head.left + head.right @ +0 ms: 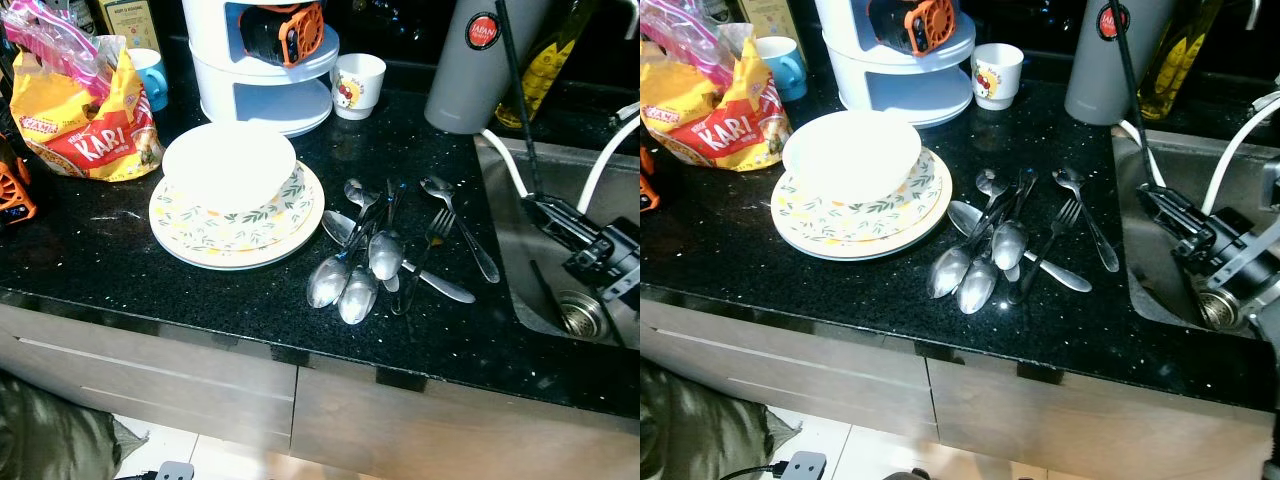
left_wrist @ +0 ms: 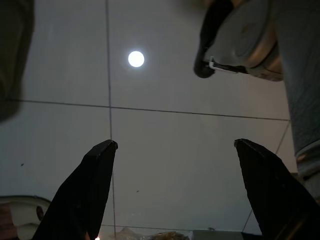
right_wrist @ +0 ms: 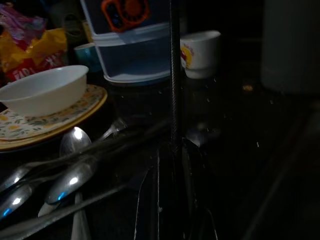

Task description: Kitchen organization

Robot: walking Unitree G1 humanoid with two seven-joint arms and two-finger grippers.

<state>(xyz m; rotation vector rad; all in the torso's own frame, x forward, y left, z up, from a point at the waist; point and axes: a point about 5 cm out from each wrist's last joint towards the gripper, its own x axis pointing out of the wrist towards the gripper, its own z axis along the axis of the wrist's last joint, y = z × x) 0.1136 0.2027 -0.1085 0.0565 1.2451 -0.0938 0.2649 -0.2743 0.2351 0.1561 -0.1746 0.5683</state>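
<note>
Beside sink, right claw, spoons left, apparently apart

We see a glossy black stone-look counter flecked with sparkle, polished metal spoons and a fork that mirror the light, a smooth glazed white bowl on glossy leaf-patterned plates, a crinkled shiny plastic snack bag and a brushed steel sink.

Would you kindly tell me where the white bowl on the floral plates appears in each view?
Left eye view: white bowl left of centre, on the floral plates.
Right eye view: further left, same stack.
Right wrist view: dim, on the plates.
Left wrist view: floor tiles instead.
Shared landmark: small white cup.
</note>
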